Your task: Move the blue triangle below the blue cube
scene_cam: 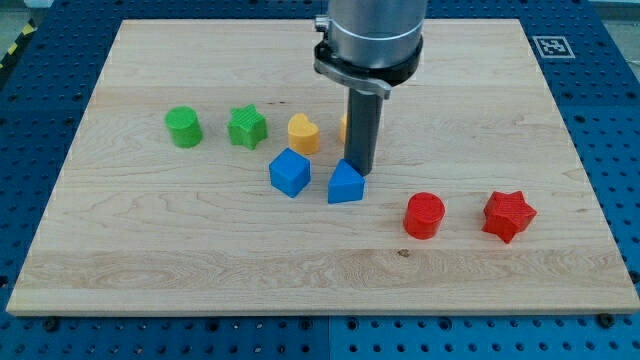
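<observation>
The blue triangle (345, 184) lies near the middle of the wooden board, just to the right of the blue cube (289, 172). My tip (361, 173) is down on the board at the triangle's upper right corner, touching or almost touching it. The rod rises from there to the arm's grey body at the view's top.
A yellow heart-shaped block (303, 133) lies above the blue cube. A second yellow block (344, 126) is mostly hidden behind the rod. A green cylinder (184, 127) and a green star (246, 127) lie to the left. A red cylinder (424, 215) and a red star (508, 215) lie to the right.
</observation>
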`<state>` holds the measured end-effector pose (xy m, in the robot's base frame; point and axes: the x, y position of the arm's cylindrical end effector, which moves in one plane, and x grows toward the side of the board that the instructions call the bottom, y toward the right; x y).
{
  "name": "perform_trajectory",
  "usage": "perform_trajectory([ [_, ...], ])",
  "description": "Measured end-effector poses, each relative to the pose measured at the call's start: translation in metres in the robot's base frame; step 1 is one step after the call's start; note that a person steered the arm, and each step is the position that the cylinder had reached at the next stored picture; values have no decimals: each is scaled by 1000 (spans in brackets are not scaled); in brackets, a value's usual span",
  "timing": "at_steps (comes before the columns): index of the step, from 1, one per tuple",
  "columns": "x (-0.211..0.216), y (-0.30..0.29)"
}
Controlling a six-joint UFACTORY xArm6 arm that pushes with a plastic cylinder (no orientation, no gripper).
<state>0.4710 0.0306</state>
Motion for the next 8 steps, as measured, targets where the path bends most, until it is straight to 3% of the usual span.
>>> perform_trajectory([
  [8, 23, 4],
])
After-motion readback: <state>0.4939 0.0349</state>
